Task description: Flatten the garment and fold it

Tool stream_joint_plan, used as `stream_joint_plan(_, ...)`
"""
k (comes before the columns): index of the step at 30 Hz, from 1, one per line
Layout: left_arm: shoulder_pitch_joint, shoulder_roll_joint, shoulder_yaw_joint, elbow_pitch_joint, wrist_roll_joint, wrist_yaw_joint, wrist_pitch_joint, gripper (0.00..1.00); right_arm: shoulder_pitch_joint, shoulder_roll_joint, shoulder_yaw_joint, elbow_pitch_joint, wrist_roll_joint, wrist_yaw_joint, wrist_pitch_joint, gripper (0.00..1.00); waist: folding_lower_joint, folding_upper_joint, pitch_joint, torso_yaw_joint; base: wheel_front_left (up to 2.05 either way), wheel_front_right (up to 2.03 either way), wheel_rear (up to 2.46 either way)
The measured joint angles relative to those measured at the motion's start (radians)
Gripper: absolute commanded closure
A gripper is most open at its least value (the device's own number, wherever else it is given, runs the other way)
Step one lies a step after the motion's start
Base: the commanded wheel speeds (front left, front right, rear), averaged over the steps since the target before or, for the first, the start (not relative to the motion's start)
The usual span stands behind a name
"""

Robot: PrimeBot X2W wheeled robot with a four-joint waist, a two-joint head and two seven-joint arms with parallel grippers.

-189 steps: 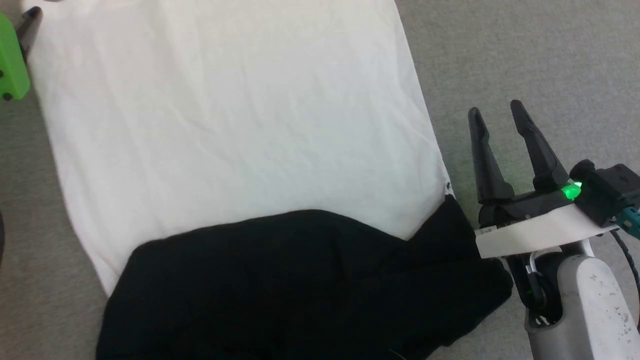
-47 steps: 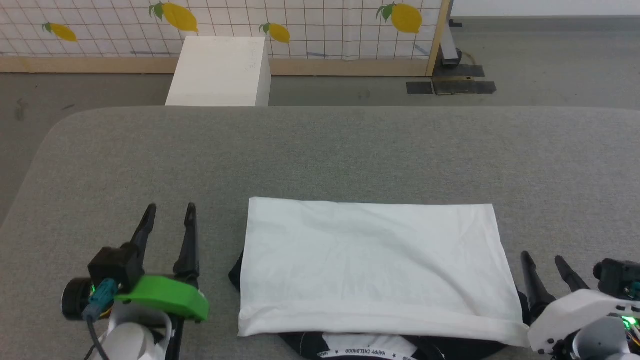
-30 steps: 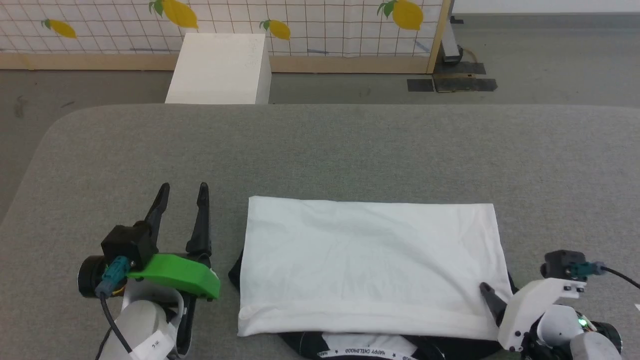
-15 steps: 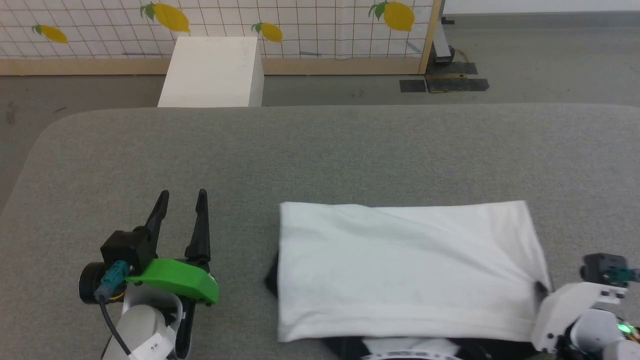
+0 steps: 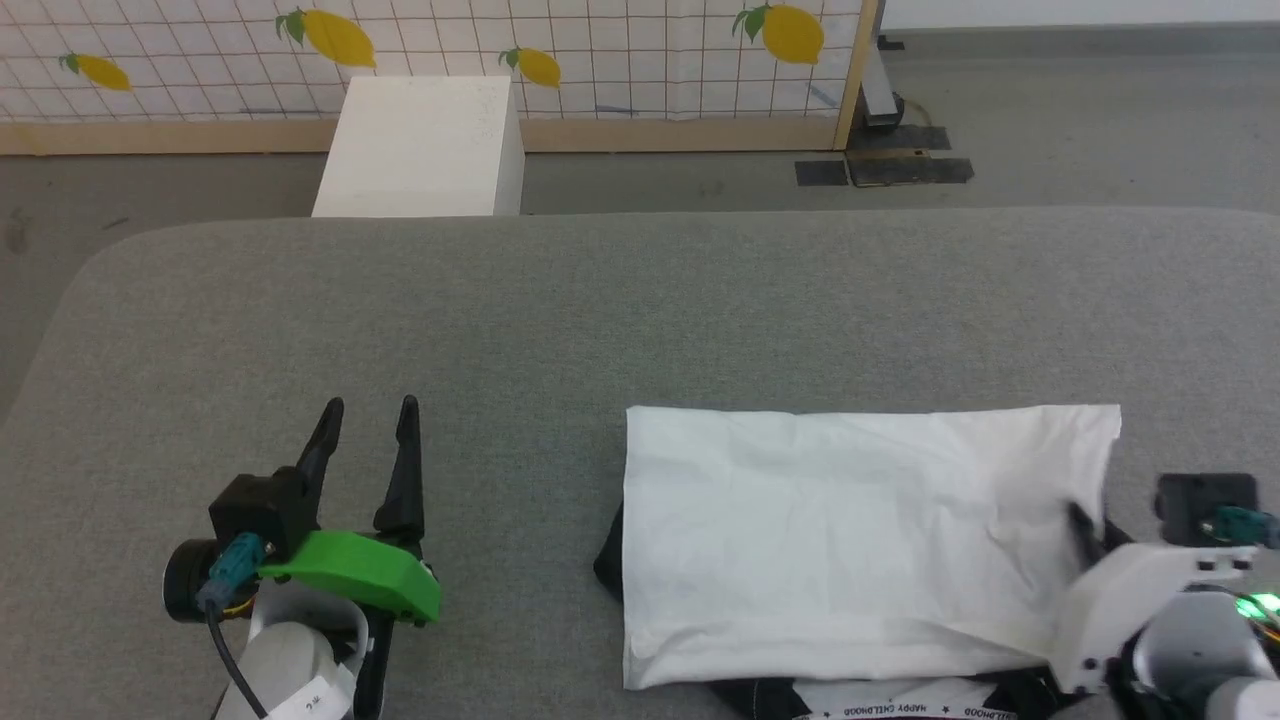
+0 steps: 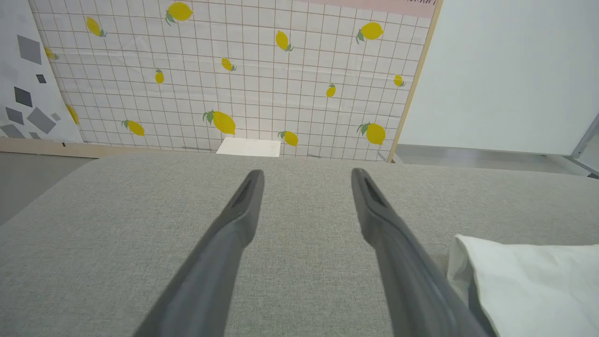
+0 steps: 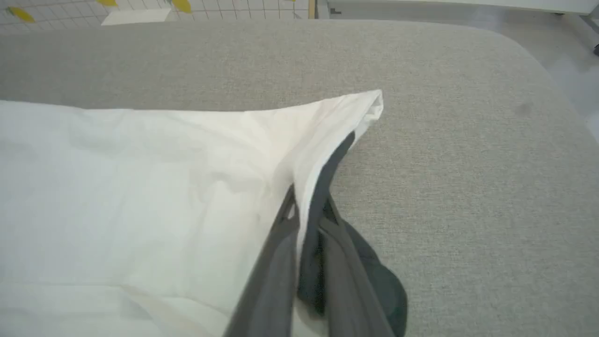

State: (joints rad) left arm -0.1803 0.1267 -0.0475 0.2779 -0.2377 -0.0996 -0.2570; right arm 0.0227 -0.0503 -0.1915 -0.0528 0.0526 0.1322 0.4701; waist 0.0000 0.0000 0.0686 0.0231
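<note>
Two claws differ: our right claw (image 7: 304,210) is clamped on the right edge of the shirt (image 5: 850,540); our left claw (image 5: 370,402) stands apart over open tabletop (image 5: 640,300), well clear.

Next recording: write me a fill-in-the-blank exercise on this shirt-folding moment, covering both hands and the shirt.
1. The right hand is ___ on the right edge of the garment.
2. The left hand has its fingers ___, left of the garment and not touching it.
3. Black fabric shows from under the garment's ___ top layer.

Missing words: shut; open; white.
</note>
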Motion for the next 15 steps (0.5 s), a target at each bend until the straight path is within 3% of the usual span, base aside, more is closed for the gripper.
stream_joint_plan(3,0.0,-0.002,0.001,-0.001,0.007,-0.003,0.0,0.0,0.016,0.0,0.134,-0.139,0.016,0.0,0.042,1.0,0.0,0.0,-0.002,0.006,0.0,0.0,0.0)
stream_joint_plan(7,0.0,-0.006,-0.001,0.0,0.008,-0.007,0.0,0.0,0.003,0.0,0.305,-0.209,0.007,0.0,0.082,1.0,0.0,0.0,0.0,0.016,0.0,0.0,0.0)
stream_joint_plan(10,0.0,-0.008,-0.003,0.0,0.009,-0.011,0.0,0.0,-0.047,0.001,0.43,-0.178,-0.008,0.0,0.106,1.0,0.0,0.0,0.005,0.026,0.0,0.0,0.0)
stream_joint_plan(15,-0.007,-0.019,-0.014,0.005,0.009,-0.015,0.0,0.0,-0.15,0.001,0.581,-0.019,0.001,0.0,0.116,1.0,0.0,0.0,0.018,0.053,0.0,0.0,0.0)
